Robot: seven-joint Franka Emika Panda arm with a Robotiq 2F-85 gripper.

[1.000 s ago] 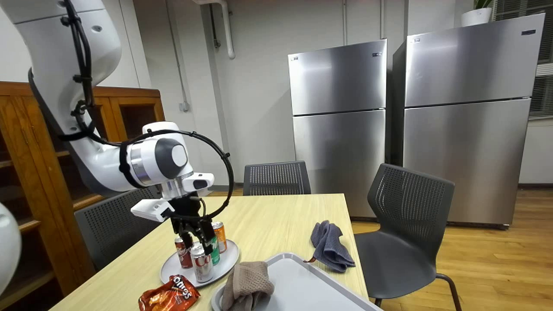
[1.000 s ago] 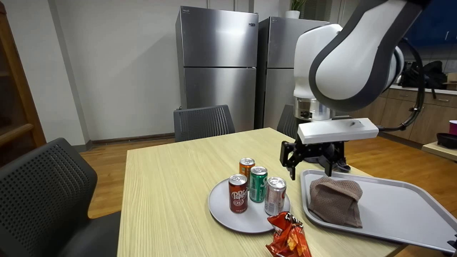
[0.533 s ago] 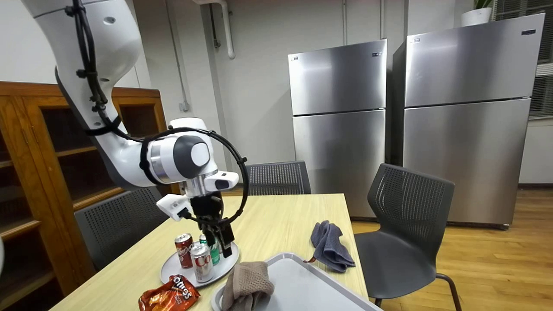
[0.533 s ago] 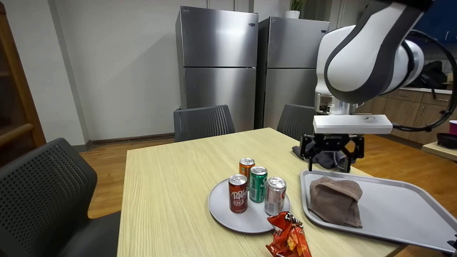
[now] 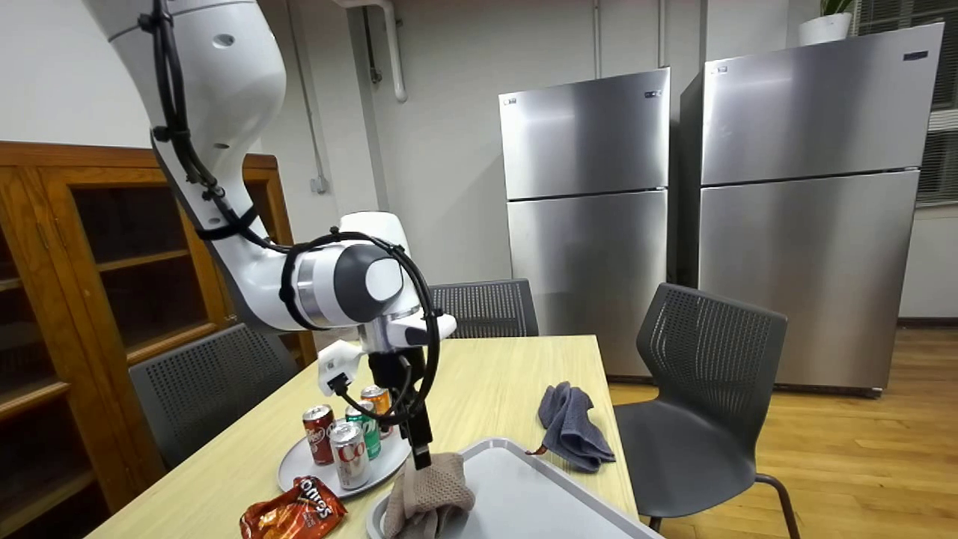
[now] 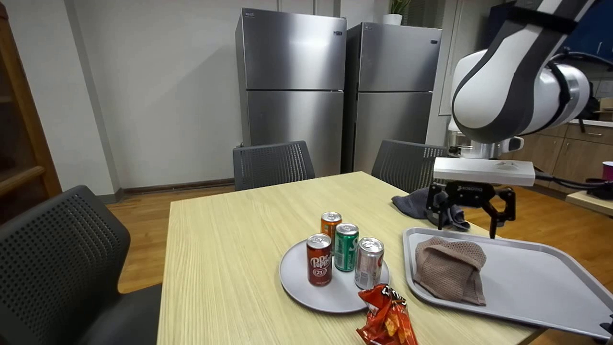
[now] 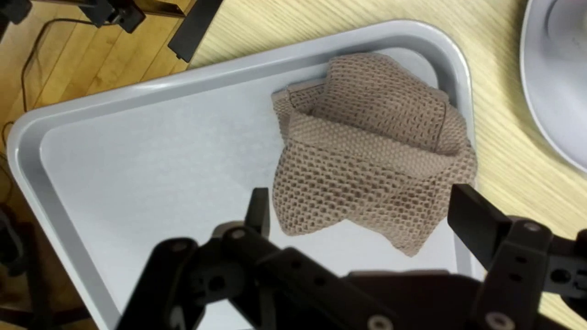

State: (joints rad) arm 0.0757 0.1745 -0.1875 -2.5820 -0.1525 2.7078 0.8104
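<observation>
My gripper [image 7: 362, 204] is open and empty. It hangs above the crumpled brown mesh cloth [image 7: 376, 146], with its fingertips to either side of the cloth's near part in the wrist view. Whether a finger touches the cloth cannot be told. In both exterior views the gripper [image 5: 420, 455] [image 6: 467, 229] is over the corner of the grey tray [image 6: 536, 278]. The cloth [image 5: 441, 483] [image 6: 450, 270] lies in that corner, near the plate. The tray also shows in the wrist view [image 7: 160, 174].
A grey plate [image 6: 299, 282] beside the tray bears a Dr Pepper can [image 6: 319, 261], a green can [image 6: 346, 247], a silver can [image 6: 368, 263] and an orange can [image 6: 331, 223]. A red chip bag [image 5: 296, 513] lies by the plate. A dark blue-grey cloth [image 5: 572, 430] lies beyond the tray. Chairs [image 5: 703, 404] surround the table.
The arm has moved right in both exterior views, carrying the open gripper from near the cans to above the brown cloth. The cans, plate, bag, tray and cloths have not moved.
</observation>
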